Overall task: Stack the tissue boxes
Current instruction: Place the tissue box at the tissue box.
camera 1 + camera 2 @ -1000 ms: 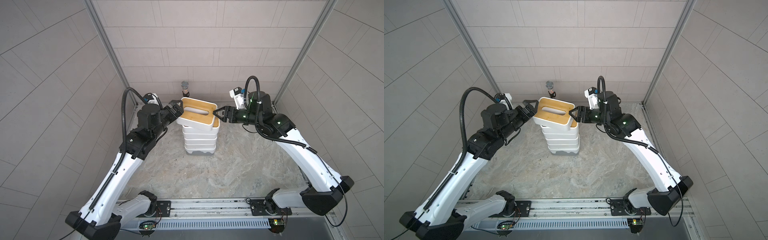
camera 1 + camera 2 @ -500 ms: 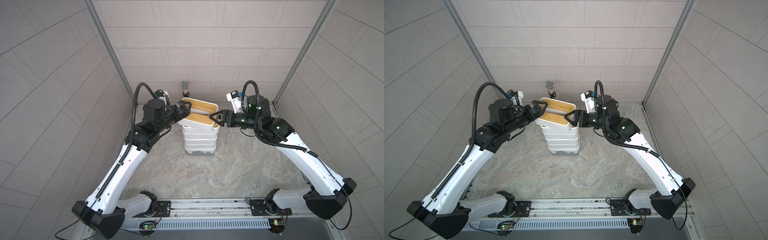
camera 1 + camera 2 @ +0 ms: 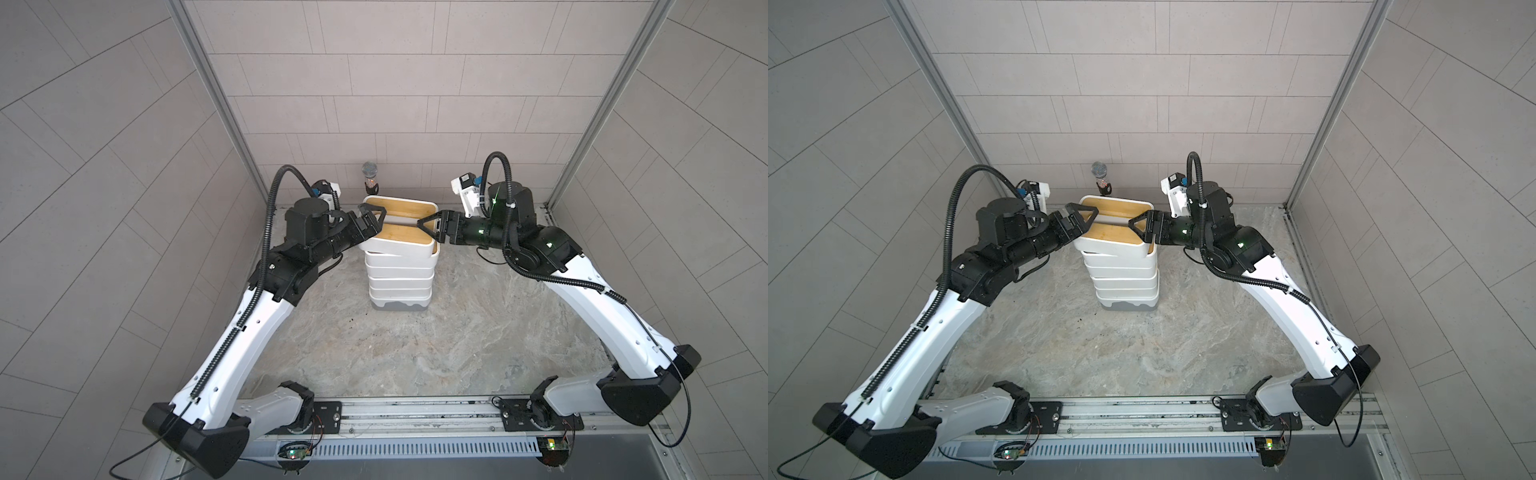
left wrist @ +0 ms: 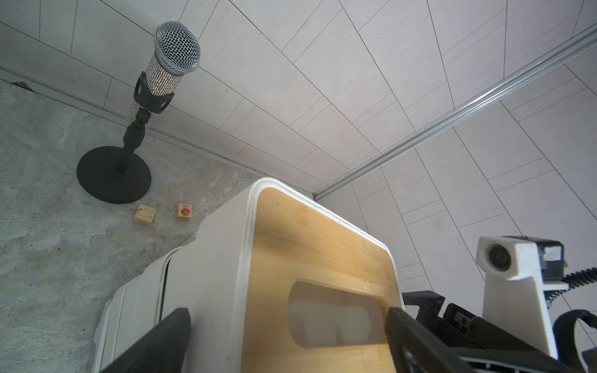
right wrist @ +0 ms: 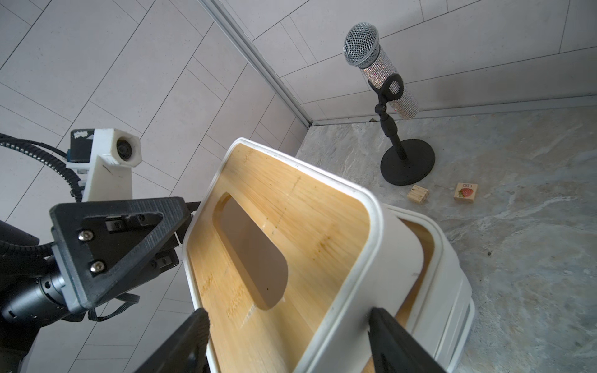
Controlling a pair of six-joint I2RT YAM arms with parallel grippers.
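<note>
A stack of white tissue boxes (image 3: 401, 282) stands at the back middle of the table, the lowest one with a grey base (image 3: 399, 306). On top sits a bamboo-lidded tissue box (image 3: 407, 235), tilted, its slotted lid (image 4: 307, 245) (image 5: 290, 206) turned partly away from the front. My left gripper (image 3: 374, 222) (image 4: 287, 339) grips its left end. My right gripper (image 3: 428, 230) (image 5: 287, 339) grips its right end. Each has one finger over the lid and one on the white wall. The bamboo lid of the box below (image 5: 420, 239) shows under the tilted box.
A microphone on a black round stand (image 3: 370, 176) (image 4: 176, 48) stands behind the stack by the back wall. Two small wooden cubes (image 4: 144, 213) (image 4: 184, 211) lie beside its base. Tiled walls close in on three sides; a metal rail (image 3: 415, 405) runs along the front.
Both grippers have turned the top box straighter and shifted it slightly right over the stack. The left arm has swung in closer.
</note>
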